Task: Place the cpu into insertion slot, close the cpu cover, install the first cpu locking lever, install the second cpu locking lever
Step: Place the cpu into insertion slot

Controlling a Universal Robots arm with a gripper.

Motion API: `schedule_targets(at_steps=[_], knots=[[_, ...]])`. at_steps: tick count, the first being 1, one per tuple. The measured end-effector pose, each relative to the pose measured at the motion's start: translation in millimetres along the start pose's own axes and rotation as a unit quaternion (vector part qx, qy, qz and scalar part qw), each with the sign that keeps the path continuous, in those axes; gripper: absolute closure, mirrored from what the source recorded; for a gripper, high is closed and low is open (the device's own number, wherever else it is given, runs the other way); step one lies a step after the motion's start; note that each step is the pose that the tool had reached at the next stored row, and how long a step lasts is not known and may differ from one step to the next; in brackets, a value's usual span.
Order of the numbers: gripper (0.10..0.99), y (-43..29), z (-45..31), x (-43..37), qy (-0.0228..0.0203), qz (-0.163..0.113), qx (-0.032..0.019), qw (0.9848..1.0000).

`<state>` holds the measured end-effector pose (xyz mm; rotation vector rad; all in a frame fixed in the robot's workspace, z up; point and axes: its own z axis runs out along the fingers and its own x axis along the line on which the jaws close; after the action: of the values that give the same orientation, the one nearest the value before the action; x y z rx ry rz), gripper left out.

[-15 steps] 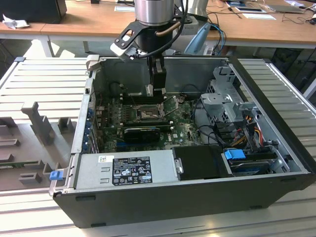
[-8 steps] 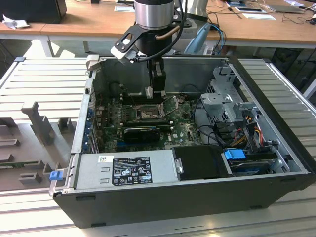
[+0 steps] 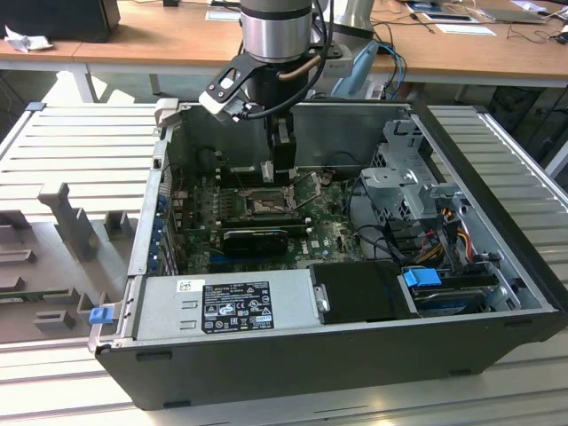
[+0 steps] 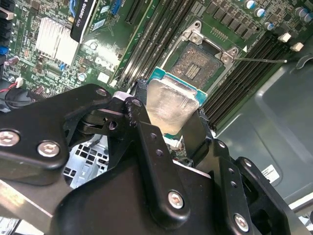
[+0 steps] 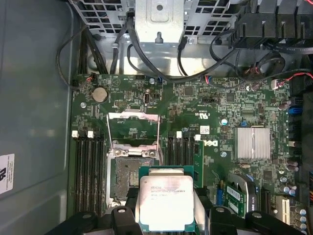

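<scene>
My claw [image 4: 172, 111] is clamped on the cpu [image 4: 170, 98], a finger [image 4: 144, 127] pressed against each of two opposite edges, the chip's pale metal face turned toward both wrist views. In the first wrist view the claw [image 5: 166, 218] holds the cpu [image 5: 165, 198] so that it covers one corner of the insertion slot [image 5: 126, 176]. The chip's near edge shows just inside the picture's border, and my fingers hide its sides.

In the second wrist view the insertion slot [image 4: 198, 62] lies open beyond the chip, its dull centre bare; the cpu is clear of it and not seated. How high above the board I hold it, I cannot tell.

The cpu cover [image 5: 133, 116] stands raised off the socket, green board showing through its window. One thin locking lever [image 4: 259, 59] juts from a socket corner across the memory slots [image 4: 244, 73]; the other lever I cannot make out.

In the exterior view my claw [image 3: 282, 160] hangs inside the open computer case [image 3: 337, 364], with the insertion slot [image 3: 266, 204] at about six o'clock, just under it. My black fingertips are hard to tell from the dark wall behind. The graphics card [image 3: 257, 238] lies at six o'clock of the slot, the drive cage [image 3: 408, 177] at three o'clock. The case rests on a ribbed grey counter [image 3: 80, 133].
</scene>
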<state>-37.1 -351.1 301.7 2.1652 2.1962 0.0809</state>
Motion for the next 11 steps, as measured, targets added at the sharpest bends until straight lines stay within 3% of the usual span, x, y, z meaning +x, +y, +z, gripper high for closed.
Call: schedule_targets(at_steps=[11], knots=[[0.557, -0.4, 5.0, 0.0, -0.0002, 0.002, 0.0004, 1.0000]])
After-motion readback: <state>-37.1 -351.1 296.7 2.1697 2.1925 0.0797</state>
